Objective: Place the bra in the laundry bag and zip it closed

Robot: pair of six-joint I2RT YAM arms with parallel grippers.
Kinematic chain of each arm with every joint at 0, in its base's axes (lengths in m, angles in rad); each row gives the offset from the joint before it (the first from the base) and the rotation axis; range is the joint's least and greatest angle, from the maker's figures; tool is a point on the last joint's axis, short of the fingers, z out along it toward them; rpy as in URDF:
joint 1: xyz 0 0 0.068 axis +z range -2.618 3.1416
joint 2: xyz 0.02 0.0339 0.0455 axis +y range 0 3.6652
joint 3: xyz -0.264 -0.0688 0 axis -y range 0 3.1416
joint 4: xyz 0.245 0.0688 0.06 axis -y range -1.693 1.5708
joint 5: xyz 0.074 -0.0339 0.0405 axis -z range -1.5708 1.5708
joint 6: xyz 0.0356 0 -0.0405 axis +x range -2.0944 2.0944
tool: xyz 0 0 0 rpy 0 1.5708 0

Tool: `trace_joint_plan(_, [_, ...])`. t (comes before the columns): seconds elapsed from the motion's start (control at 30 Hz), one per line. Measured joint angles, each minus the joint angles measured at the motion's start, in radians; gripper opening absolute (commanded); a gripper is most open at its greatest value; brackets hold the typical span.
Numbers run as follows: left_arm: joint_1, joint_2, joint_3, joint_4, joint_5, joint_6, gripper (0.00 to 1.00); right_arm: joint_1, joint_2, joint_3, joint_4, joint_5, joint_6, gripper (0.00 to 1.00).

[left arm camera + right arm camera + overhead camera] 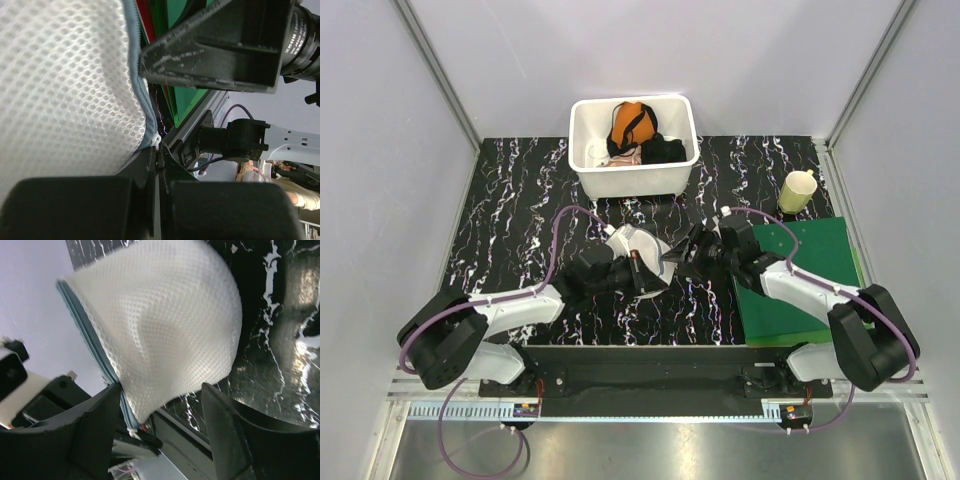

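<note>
Bag [638, 255] mid-desk; we judge zipping nearly done, bra unseen, likely inside. Left gripper [158, 165] clamps tight on its seam [137, 65]; right gripper [161, 390] gapes wide around it.

The round white mesh laundry bag [165, 330] has a fine honeycomb weave and is edged by a grey-blue zipper tape [82, 320]. The black marble-patterned tabletop [520, 200] is streaked with white and faint purple veins. At the upper middle of the top view, the white rectangular plastic tub [630, 182] contains an orange garment with black straps [630, 120] and a black garment [665, 150]. At the right are a flat green mat [825, 250] and a pale yellow cup [798, 190]. Purple cables [553, 240] trail along the white-and-black robot arms [515, 310].
</note>
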Motion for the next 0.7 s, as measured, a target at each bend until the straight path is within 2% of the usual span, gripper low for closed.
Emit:
trace_joint_plan(0.1, [-0.002, 0.0, 0.0, -0.004, -0.005, 0.0, 0.0, 0.0, 0.033, 0.0, 0.053, -0.001, 0.021, 0.62])
trace_joint_plan(0.17, [-0.003, 0.0, 0.0, -0.004, -0.006, 0.0, 0.0, 0.0, 0.049, 0.0, 0.081, -0.009, 0.029, 0.61])
trace_joint_plan(0.37, [-0.003, 0.016, 0.007, -0.005, -0.005, 0.001, 0.0, 0.002, 0.057, 0.0, 0.13, -0.018, 0.022, 0.79])
trace_joint_plan(0.43, [-0.004, 0.018, 0.014, -0.007, -0.005, 0.001, 0.0, 0.004, 0.048, 0.0, 0.129, -0.018, 0.008, 0.78])
trace_joint_plan(0.57, [-0.005, 0.019, 0.024, -0.006, -0.005, 0.002, 0.0, 0.014, 0.022, -0.006, 0.143, -0.028, -0.005, 0.67])
trace_joint_plan(0.7, [-0.005, 0.019, 0.026, -0.011, -0.005, 0.002, 0.0, 0.032, 0.027, -0.022, 0.174, -0.043, -0.005, 0.65])
